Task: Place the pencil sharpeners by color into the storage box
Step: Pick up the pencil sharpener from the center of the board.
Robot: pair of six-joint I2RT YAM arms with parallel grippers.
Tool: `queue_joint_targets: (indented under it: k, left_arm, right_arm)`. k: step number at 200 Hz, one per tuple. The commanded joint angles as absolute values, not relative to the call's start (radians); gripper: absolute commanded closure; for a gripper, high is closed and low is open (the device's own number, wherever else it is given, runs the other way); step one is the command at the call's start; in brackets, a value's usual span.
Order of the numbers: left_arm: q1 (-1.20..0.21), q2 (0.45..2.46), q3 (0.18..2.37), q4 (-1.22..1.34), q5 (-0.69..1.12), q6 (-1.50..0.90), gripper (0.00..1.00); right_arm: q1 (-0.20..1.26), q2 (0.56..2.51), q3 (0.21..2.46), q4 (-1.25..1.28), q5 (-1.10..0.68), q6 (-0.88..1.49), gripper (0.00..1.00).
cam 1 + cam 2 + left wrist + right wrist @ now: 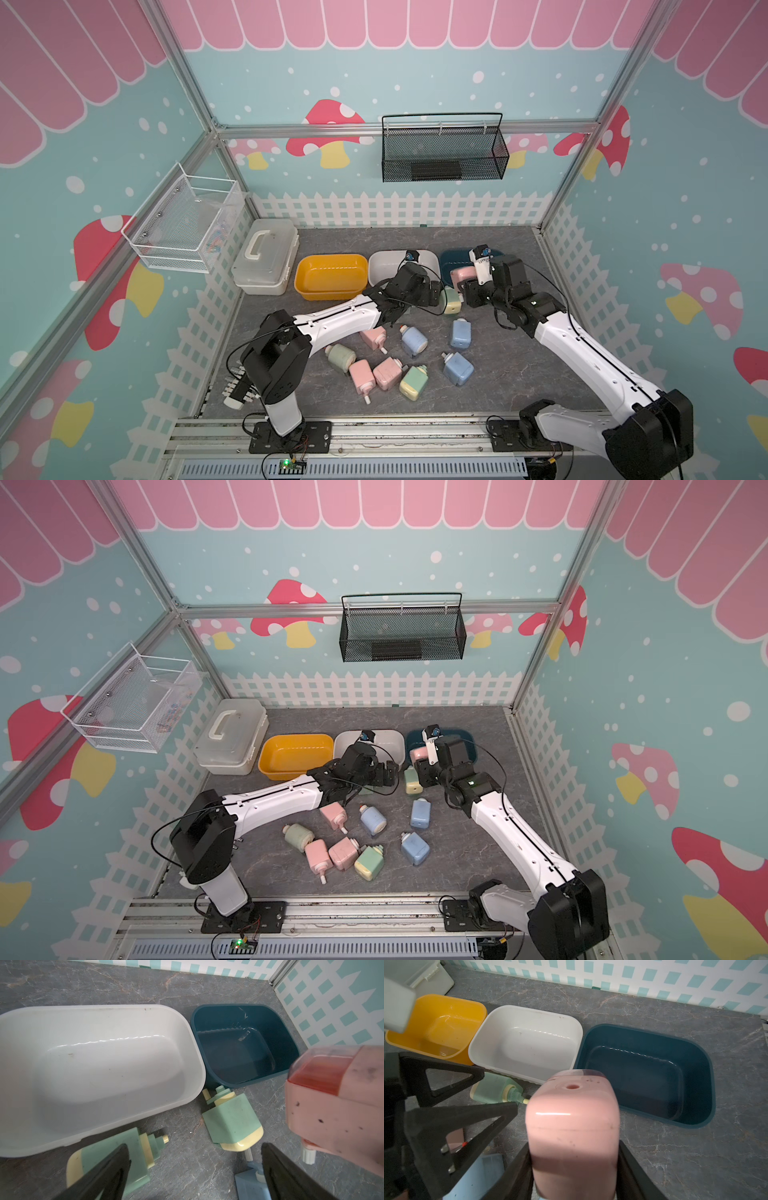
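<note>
Pink sharpener (573,1126): boxy, round-edged glossy plastic with a small round hole in its end face and dark specks on its sides; clamped in the right gripper (574,1159), off the table, just before the near rim of the dark blue tub (699,1084); left gripper (193,1153): black jaws wide apart with nothing between them, over two green sharpeners (230,1120) with cream ends lying beside the white tub (104,1009); yellow tub (332,257): smooth, rounded-rectangular plastic, like the other two; other sharpeners (459,334): pink, blue and green, scattered on their sides across the grey marbled table (519,374).
</note>
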State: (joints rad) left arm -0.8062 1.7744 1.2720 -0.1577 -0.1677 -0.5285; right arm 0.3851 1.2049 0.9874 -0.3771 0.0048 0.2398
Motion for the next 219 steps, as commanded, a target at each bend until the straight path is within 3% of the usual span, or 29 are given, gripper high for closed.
queue_joint_targets:
  k: [1, 45, 126, 219]
  left_arm:
    - [-0.805, 1.822, 1.339, -0.218, -0.146, -0.562, 0.01]
    - [-0.822, 1.88, 1.409, -0.216, -0.159, -0.565, 0.01]
    - [-0.822, 2.044, 1.608, -0.303, -0.211, -0.51, 0.01]
    - [-0.803, 2.248, 1.896, -0.44, -0.274, -0.467, 0.01]
  right_arm:
    - [0.348, 1.242, 1.047, -0.311, -0.068, 0.157, 1.0]
    - [0.232, 1.35, 1.141, -0.35, -0.212, 0.094, 1.0]
    - [0.153, 1.555, 1.366, -0.571, 0.036, 0.074, 1.0]
    - [0.071, 1.758, 1.54, -0.719, -0.047, 0.104, 1.0]
